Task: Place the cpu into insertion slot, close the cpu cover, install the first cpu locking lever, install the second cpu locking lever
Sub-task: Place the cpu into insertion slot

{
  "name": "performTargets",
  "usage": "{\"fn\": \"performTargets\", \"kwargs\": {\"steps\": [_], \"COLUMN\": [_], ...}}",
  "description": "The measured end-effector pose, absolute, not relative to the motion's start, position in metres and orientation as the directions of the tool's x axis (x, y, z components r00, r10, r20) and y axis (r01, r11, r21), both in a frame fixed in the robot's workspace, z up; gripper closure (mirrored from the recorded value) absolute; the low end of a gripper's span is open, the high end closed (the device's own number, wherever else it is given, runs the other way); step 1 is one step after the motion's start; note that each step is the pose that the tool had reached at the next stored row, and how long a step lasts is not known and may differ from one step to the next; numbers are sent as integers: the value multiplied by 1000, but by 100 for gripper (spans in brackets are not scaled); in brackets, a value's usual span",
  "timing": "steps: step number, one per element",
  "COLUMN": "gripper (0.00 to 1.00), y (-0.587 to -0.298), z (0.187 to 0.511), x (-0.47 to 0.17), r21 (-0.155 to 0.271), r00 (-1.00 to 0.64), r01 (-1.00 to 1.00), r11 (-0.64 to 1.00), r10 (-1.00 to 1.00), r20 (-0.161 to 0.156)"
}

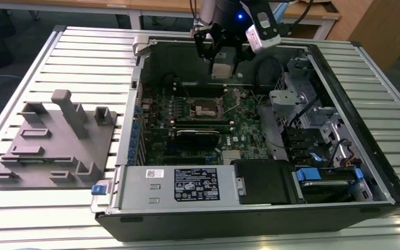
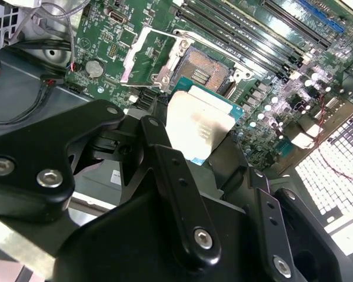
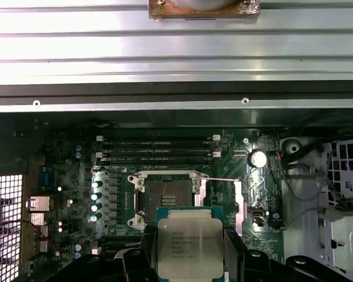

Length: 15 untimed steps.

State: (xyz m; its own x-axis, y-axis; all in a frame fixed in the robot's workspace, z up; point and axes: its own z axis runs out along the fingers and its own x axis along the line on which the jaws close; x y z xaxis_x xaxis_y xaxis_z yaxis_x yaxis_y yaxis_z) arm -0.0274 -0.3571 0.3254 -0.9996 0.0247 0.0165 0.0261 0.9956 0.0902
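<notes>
Fixture: grey moulded tray point(image 1: 54, 143) at the exterior view's left, on the slatted bench point(image 1: 89, 47); plays no part in this step.
Case: open tower point(image 1: 255, 130) lying in the frame's centre, motherboard point(image 1: 186, 125) facing up.
Slot: socket point(image 1: 207, 108) centre frame in the exterior view, bare and uncovered; its contact field shows in the first wrist view point(image 3: 165, 190).
Cover: frame plate point(image 2: 148, 56) swung up and off the socket, upper left-centre of the second wrist view.
Gripper: point(image 1: 221, 54) top centre of the exterior view, above the board, clamped on the cpu by its edges.
Cpu: point(image 3: 190, 249) lower centre of the first wrist view, metal top facing that camera, well clear of the socket; not yet seated.
Doing it well: I judge the chip should come down level and square to the frame, corners aligned, with no sliding across the contacts, and clear of the raised cover.
</notes>
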Motion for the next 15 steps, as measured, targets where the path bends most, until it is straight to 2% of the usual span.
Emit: {"fn": "performTargets", "kwargs": {"steps": [15], "gripper": [46], "y": [-357], "z": [318], "x": [-27], "r21": [90], "r00": [-1000], "r01": [26], "r11": [996], "r10": [25], "r20": [16]}}
